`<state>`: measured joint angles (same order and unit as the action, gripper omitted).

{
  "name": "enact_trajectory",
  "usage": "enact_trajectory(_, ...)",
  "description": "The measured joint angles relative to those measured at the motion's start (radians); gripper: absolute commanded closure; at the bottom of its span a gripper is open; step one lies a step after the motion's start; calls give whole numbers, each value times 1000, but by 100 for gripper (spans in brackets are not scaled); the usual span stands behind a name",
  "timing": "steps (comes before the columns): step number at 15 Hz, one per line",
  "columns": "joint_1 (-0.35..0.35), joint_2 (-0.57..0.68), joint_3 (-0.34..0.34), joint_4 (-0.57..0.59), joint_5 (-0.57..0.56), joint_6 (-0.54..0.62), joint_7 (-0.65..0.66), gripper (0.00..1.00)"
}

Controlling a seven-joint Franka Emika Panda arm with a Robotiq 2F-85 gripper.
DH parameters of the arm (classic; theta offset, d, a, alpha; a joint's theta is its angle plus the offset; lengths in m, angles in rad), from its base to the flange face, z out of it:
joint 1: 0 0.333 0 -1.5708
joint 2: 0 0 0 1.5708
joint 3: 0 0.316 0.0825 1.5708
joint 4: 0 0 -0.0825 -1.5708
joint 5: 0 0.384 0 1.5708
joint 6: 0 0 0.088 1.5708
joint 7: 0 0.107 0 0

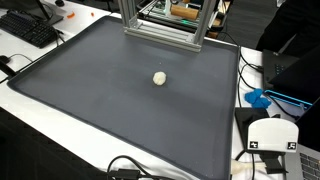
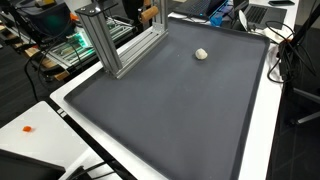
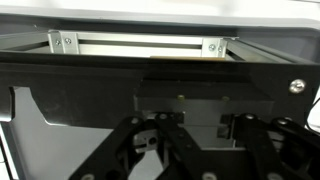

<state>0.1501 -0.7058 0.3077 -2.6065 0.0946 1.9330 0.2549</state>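
Dark matte mat (image 1: 120, 110); small round pale ball (image 1: 159, 77).

2 high exterior views sharing mat (image 1: 100, 115) and ball (image 1: 159, 77), wrist view facing frame (image 3: 140, 45)

A lab or workshop bench – a keyboard (image 1: 30, 28), loose cables (image 1: 122, 164), a bare metal frame (image 2: 108, 45) and a big grey mat (image 1: 130, 100)

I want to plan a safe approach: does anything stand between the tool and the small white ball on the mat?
The aluminium frame does. In both exterior views the ball lies alone on the grey mat; the aluminium frame stands apart at the mat's edge. The tool shows beyond the frame, and also in the wrist view, without the ball.
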Motion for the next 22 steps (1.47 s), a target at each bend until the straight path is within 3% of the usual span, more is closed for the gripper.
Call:
enact_trajectory(10, 1, 0, -15, 19, 2, -25, 7, 78)
enact_trajectory(18, -14, 12, -39, 156, -12, -55, 7, 78)
enact_trajectory(22, -24, 79, -39, 224, -20, -30, 8, 78)
